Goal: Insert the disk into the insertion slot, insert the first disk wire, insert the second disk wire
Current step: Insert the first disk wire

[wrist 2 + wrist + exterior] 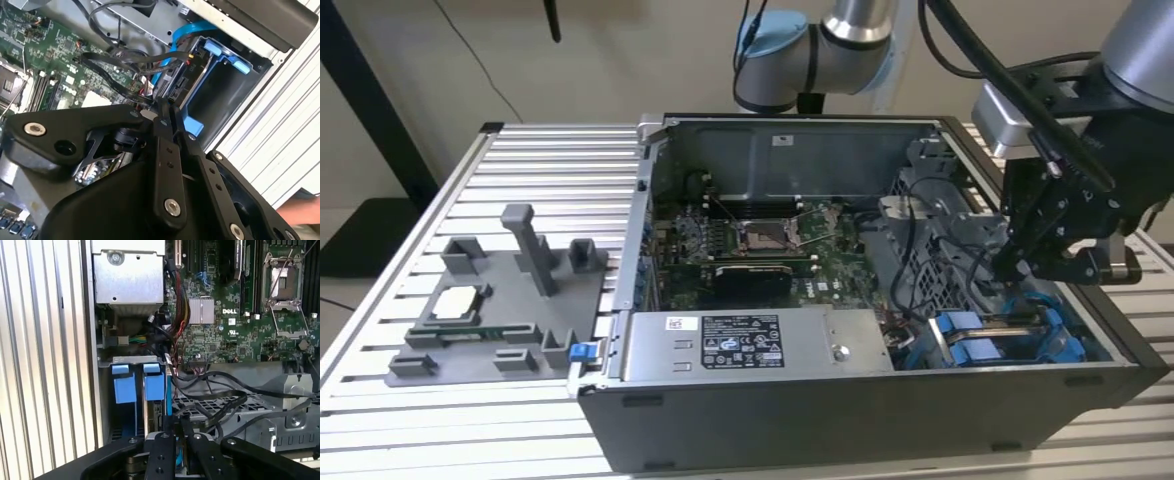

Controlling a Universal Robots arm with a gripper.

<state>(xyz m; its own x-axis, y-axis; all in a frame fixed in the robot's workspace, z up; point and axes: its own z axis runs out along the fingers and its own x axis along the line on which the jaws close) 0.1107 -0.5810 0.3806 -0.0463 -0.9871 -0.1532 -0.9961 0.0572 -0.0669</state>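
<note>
Two blue-ended carriers sit side by side in the insertion slot (994, 338) at the near right corner of the open computer case. The one nearer the motherboard is the disk (154, 385); its connector end (177, 86) faces my gripper in the second wrist view. My black gripper (1011, 268) hangs just above the disk's connector end, its fingers (161, 125) pressed together and shut. Black wires (120, 60) loop right beside the fingertips. I cannot make out whether a wire lies between the fingers (165, 445).
The other blue carrier (125, 386) lies against the case wall (92, 370). A blue cable (181, 31) runs along the drive cage. The motherboard (747, 240) and power supply (747, 345) fill the case. A grey fixture (494, 310) stands on the slatted table at the exterior view's left.
</note>
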